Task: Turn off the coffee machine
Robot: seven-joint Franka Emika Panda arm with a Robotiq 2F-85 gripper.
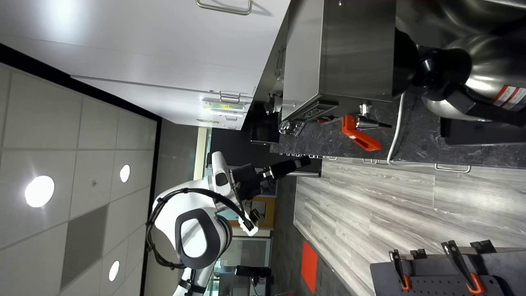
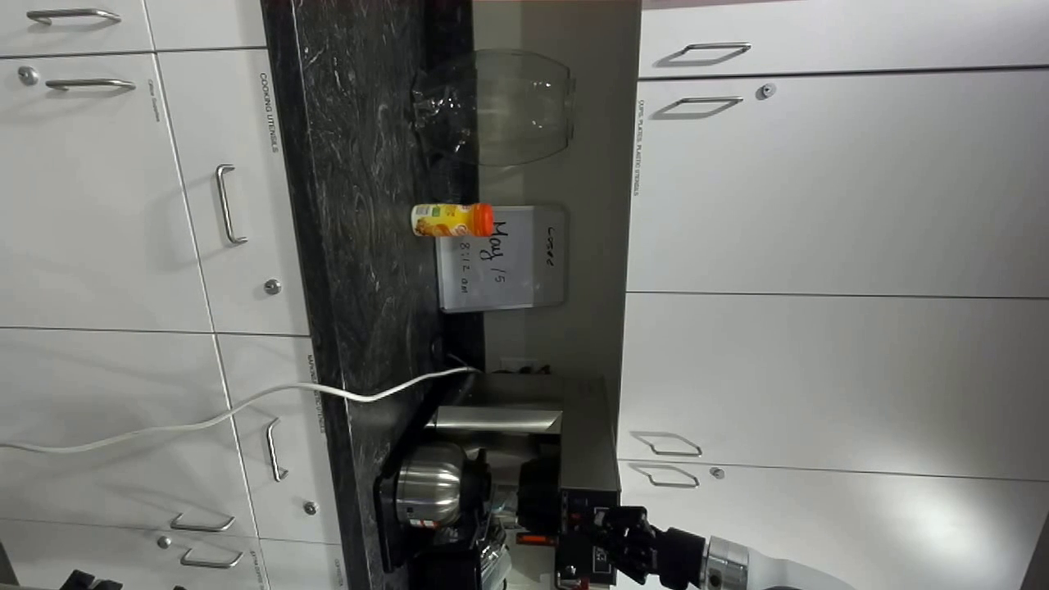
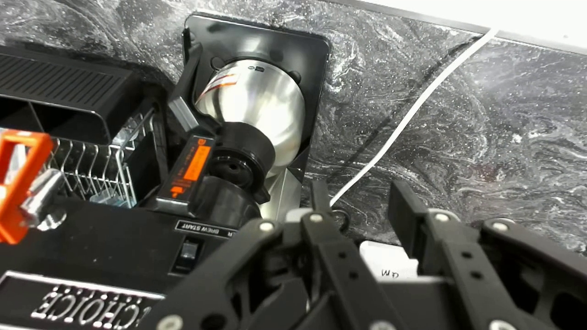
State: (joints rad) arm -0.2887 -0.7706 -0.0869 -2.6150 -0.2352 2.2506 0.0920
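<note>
Holds a black gripper (image 3: 362,197), partly open, near the front of the boxy steel coffee machine (image 1: 357,49), set on a dark marbled counter (image 3: 527,137) beneath white cabinets (image 2: 860,188). Overlooks, in the wrist view, an orange lever (image 3: 13,210), a small switch (image 3: 188,253) beside a "BREW START" label (image 3: 206,228), a steel pot (image 3: 266,105) on a black base (image 3: 257,39) and a length of white cord (image 3: 410,113).

In an exterior view, cam sat nr coffee machine (image 1: 357,49); in an exterior view, same machine, farther, wall cabinets (image 2: 819,188) head-on; wrist cam looked down on carafe (image 3: 257,105).
</note>
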